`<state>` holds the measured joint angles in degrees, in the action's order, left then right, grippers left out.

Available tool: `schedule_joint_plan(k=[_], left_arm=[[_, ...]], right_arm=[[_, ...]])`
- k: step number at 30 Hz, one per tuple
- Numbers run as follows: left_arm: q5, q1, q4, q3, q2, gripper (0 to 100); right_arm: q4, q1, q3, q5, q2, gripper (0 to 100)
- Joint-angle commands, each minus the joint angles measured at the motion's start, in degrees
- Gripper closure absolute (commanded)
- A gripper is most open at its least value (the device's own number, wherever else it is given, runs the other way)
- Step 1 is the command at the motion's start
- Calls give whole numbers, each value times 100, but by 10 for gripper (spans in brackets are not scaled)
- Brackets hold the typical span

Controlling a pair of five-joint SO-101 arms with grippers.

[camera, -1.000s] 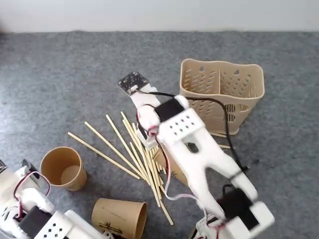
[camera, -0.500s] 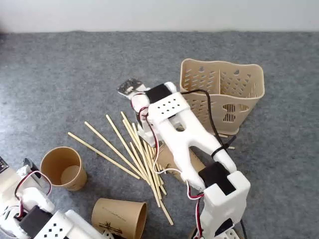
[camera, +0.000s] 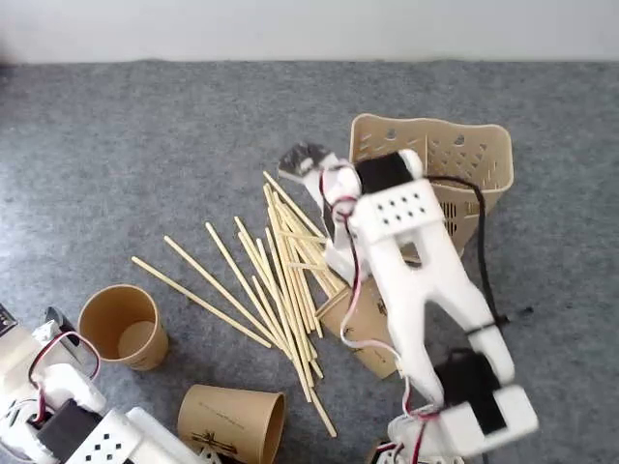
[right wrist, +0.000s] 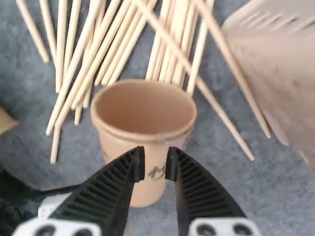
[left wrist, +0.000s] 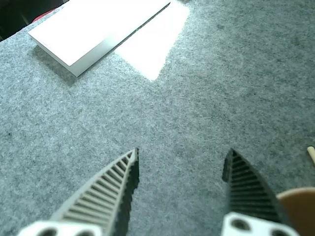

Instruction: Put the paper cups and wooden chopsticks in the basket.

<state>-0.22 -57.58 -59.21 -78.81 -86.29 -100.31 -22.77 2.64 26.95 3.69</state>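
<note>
1. The right claw holds its toothed jaws almost together. A thin slit runs between them, with nothing seen in it.
2. Just past the tips lies a paper cup on its side, mouth turned away from the claw. The tips overlap its wall in the wrist view, so I cannot tell whether they touch it.
3. Beyond the cup's mouth the wooden chopsticks fan out over the grey felt, several of them just beside the rim. One long stick slants across toward the basket, which is blurred there.
4. In the high view that cup sits half under the white right arm, at about 7 o'clock from the basket. The chopsticks lie at the cup's 9 to 11 o'clock, their far ends near the basket's side wall.
5. The basket stands upright at about 2 o'clock on the table, with a divider inside it.
6. The left claw hangs with its jaws wide apart over bare felt, gripping nothing. A brown rim shows just behind one jaw and a chopstick tip is near it. A white slab lies well beyond.
7. An upright cup stands at 8 o'clock on the table, mouth up, beside the left arm. A tipped cup lies at 6 to 7 o'clock, its mouth toward 3 o'clock.
</note>
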Motion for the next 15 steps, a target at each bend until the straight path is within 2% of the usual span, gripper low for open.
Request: schedule_joint_plan(k=[1,5,9,15], left_arm=[[18,26,105,57,-62,735],[18,26,114,57,-62,735],[18,26,176,57,-62,735],[18,0,202,48,-62,735]], right_arm=[[-259,119,800,202,1024,913],[-251,233,1591,492,2018,913],[-92,224,1679,571,2791,913],[980,-409,1996,554,3020,913]])
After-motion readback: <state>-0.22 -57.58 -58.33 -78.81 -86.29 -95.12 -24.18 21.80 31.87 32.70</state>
